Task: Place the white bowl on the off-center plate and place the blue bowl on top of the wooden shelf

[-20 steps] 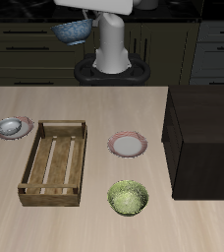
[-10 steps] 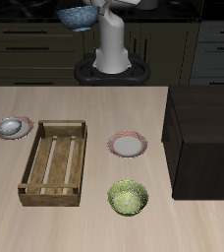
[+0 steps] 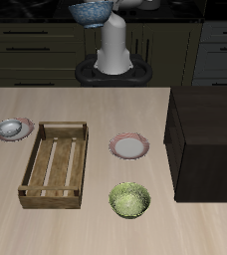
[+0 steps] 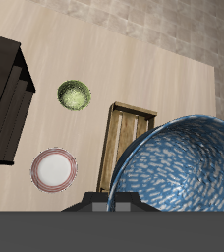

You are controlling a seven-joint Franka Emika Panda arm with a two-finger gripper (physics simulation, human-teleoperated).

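The blue bowl point(image 3: 91, 12), speckled white inside, hangs high in the air behind the table's back edge. My gripper point(image 3: 113, 6) is shut on its rim. In the wrist view the blue bowl point(image 4: 183, 162) fills much of the frame and the fingers themselves show at the bottom. The white bowl point(image 3: 8, 127) rests on the off-center plate point(image 3: 27, 126), near the table's side edge beside the crate. The wooden shelf point(image 3: 205, 139), a dark boxy block, stands at the opposite side with its flat top bare; the wooden shelf point(image 4: 4, 98) also shows in the wrist view.
A light slatted crate point(image 3: 56, 164) lies between the off-center plate and a second pink-rimmed plate point(image 3: 130, 147) in the table's middle. A yellow-green bowl point(image 3: 129, 199) sits nearer the front edge. The robot's base point(image 3: 113, 55) stands behind the table.
The gripper has carried the blue bowl sideways through the air, towards the shelf's side, and slightly higher. Nothing on the table has moved.
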